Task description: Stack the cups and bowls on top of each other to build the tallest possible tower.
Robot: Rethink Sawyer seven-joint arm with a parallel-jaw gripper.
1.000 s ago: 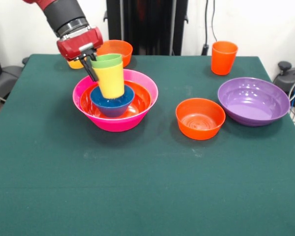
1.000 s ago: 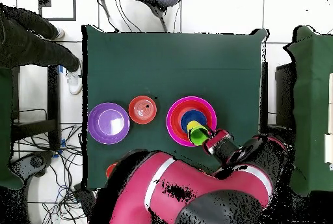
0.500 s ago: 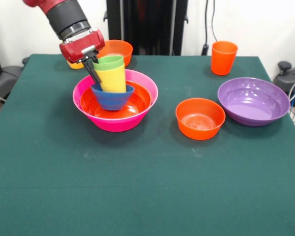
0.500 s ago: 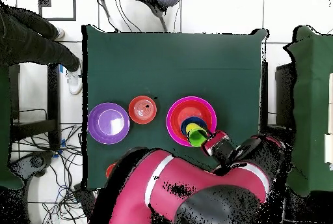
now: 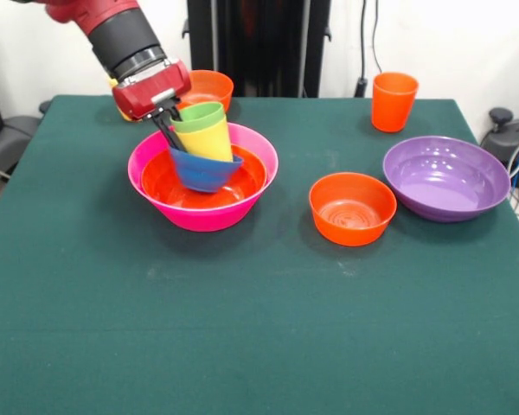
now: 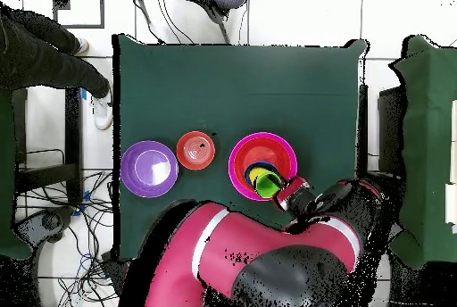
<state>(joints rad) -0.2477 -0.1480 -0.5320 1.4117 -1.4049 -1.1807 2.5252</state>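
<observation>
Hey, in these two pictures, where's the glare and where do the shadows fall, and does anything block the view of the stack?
Front view: soft even light, white glare streaks inside the purple bowl and on the pink bowl, faint shadows close under each bowl on the table. Overhead view: the arm covers the table's lower part and crowds the stacked cups; the gripper hides their near side.

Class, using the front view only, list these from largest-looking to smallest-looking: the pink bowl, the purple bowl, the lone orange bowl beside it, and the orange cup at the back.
1. Pink bowl
2. Purple bowl, close to the pink one in width, so that order is unsure
3. Orange bowl
4. Orange cup, though it stands farthest from the camera, which shrinks it
</observation>
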